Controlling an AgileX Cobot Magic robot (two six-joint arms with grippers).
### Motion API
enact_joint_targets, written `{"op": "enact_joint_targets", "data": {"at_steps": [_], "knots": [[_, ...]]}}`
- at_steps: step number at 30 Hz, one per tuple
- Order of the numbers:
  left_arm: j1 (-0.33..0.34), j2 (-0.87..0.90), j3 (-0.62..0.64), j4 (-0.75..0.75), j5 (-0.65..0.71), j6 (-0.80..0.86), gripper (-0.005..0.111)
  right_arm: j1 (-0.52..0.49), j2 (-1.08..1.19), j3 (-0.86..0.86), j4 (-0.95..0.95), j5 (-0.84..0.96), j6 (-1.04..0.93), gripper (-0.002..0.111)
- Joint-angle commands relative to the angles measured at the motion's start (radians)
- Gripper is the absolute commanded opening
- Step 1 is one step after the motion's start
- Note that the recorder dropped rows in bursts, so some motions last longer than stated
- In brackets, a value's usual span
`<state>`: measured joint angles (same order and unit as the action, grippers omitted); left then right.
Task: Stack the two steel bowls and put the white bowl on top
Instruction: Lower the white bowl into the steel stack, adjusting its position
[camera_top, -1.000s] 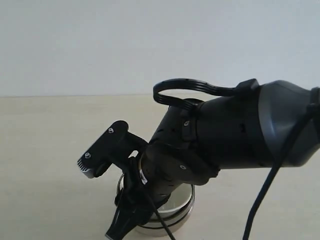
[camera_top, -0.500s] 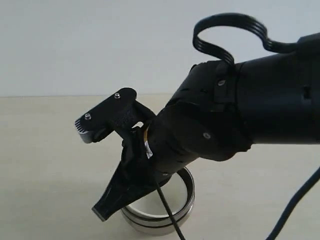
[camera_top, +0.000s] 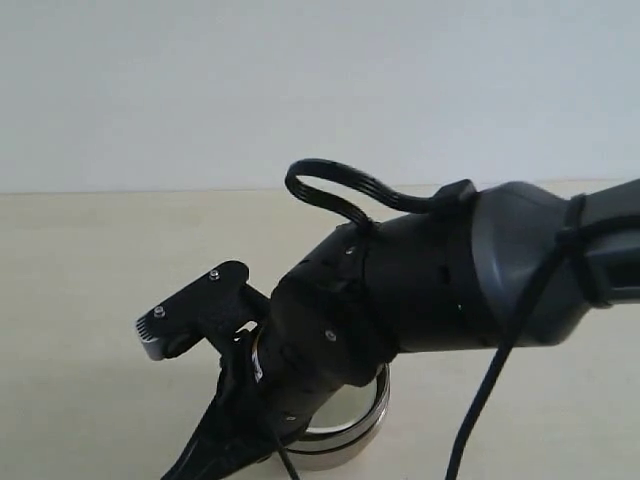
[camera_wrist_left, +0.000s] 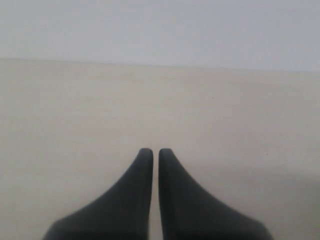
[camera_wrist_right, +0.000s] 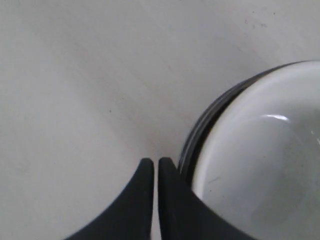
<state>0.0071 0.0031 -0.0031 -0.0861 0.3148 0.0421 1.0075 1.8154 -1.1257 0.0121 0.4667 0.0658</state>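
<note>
The two steel bowls (camera_top: 362, 428) sit nested at the front of the table, showing two shiny rims (camera_wrist_right: 199, 134). The white bowl (camera_wrist_right: 260, 165) rests inside them on top; in the exterior view my right arm hides most of it. My right gripper (camera_top: 186, 467) (camera_wrist_right: 151, 161) is shut with nothing in it, its tips low over the table just outside the stack's rim. My left gripper (camera_wrist_left: 151, 150) is shut and empty over bare table, with no bowl in its view. It does not show in the exterior view.
The beige table (camera_top: 90, 300) runs back to a pale wall (camera_top: 200, 90). My bulky right arm (camera_top: 450, 290) and its looped cable (camera_top: 330, 185) reach in from the right and cover the stack's middle.
The right arm rose half a second ago, then came back down. Its shut gripper now sits lower and further left beside the stacked bowls. The white bowl has settled into the stack.
</note>
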Motion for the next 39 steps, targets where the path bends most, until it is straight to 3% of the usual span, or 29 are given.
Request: {"op": "enact_joint_targets", "data": {"at_steps": [1, 9, 29, 39], "knots": [[-0.005, -0.003, 0.003, 0.0, -0.008, -0.005, 0.004, 0.0, -0.012, -0.003, -0.002, -0.016, -0.022, 0.0], [-0.005, -0.003, 0.003, 0.0, -0.008, -0.005, 0.004, -0.004, -0.08, -0.003, -0.066, -0.126, -0.066, 0.0], [-0.005, -0.003, 0.003, 0.0, -0.008, -0.005, 0.004, -0.032, -0.004, -0.003, -0.081, -0.125, -0.02, 0.0], [-0.005, -0.003, 0.003, 0.0, -0.008, -0.005, 0.004, -0.073, -0.006, -0.003, -0.204, -0.239, -0.016, 0.0]]}}
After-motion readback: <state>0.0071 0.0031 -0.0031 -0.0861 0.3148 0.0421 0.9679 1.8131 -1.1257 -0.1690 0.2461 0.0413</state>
